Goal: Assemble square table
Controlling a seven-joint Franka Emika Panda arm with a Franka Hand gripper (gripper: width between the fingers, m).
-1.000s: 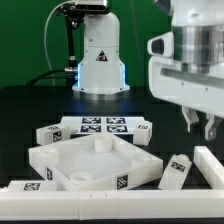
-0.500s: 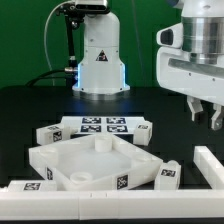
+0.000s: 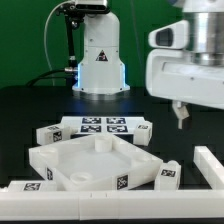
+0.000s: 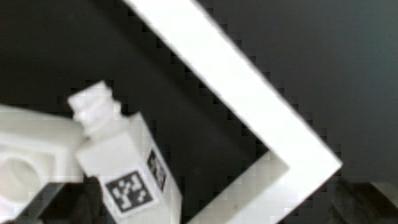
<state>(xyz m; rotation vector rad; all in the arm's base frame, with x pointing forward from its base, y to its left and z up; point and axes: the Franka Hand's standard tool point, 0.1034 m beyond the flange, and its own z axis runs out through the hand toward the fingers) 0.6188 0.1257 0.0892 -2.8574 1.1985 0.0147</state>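
The gripper (image 3: pixel 199 112) is held aloft, fingers (image 3: pixel 181 113) spread and empty; a tagged leg (image 4: pixel 121 162) is seen just beside the tabletop (image 3: pixel 100 166)

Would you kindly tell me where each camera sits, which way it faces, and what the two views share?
Exterior view: off the arm, low, facing the arm's base across the tabletop; the wrist shows.
Wrist view: on the wrist, looking down at a leg beside a white bar; the gripper's fingers show at the bottom corners.
Shared: that leg, bar and the tabletop's corner.
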